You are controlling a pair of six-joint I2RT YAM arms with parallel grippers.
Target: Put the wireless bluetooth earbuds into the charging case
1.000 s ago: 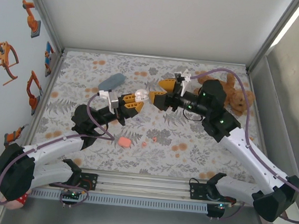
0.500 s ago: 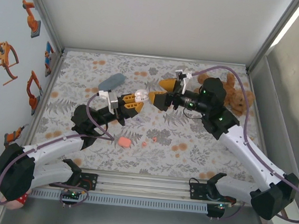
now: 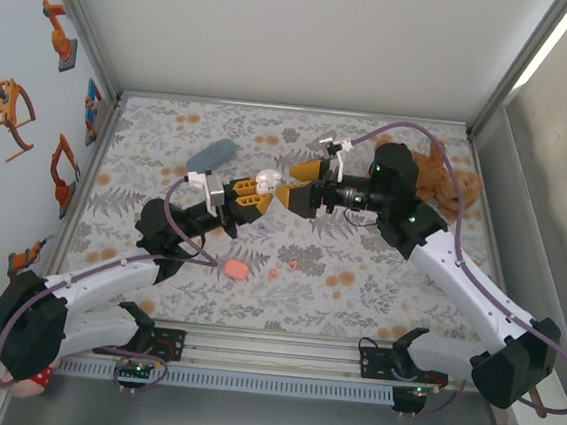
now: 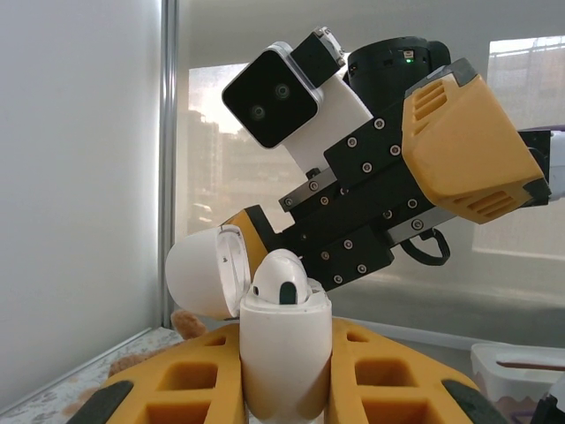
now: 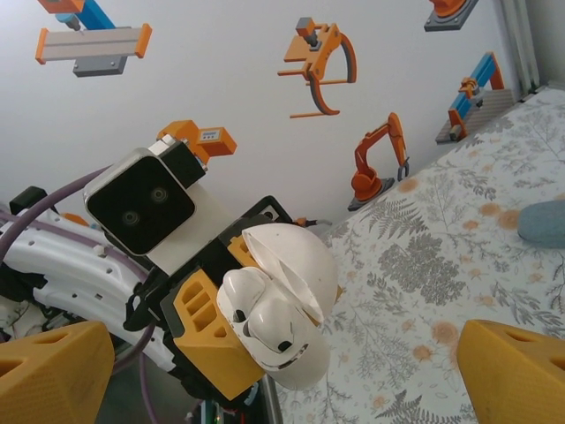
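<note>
My left gripper (image 3: 256, 191) is shut on a white charging case (image 3: 266, 182), which it holds upright above the mat. In the left wrist view the case (image 4: 284, 353) stands between the yellow fingers (image 4: 388, 371) with its lid (image 4: 201, 281) hinged open to the left. A white earbud (image 4: 281, 277) sits in its top. In the right wrist view two white earbuds (image 5: 258, 311) sit side by side in the case (image 5: 296, 360). My right gripper (image 3: 288, 183) is open, its tips just right of the case and its fingers (image 5: 514, 367) wide apart.
A salmon-pink case (image 3: 235, 268) lies on the floral mat (image 3: 357, 280) with two tiny pink earbuds (image 3: 292, 264) beside it. A grey-blue object (image 3: 214, 152) lies at the back left. A brown plush toy (image 3: 449, 184) sits at the back right, behind the right arm.
My right gripper has opened wider and moved left, closer to the held case. The left arm and the case have stayed put.
</note>
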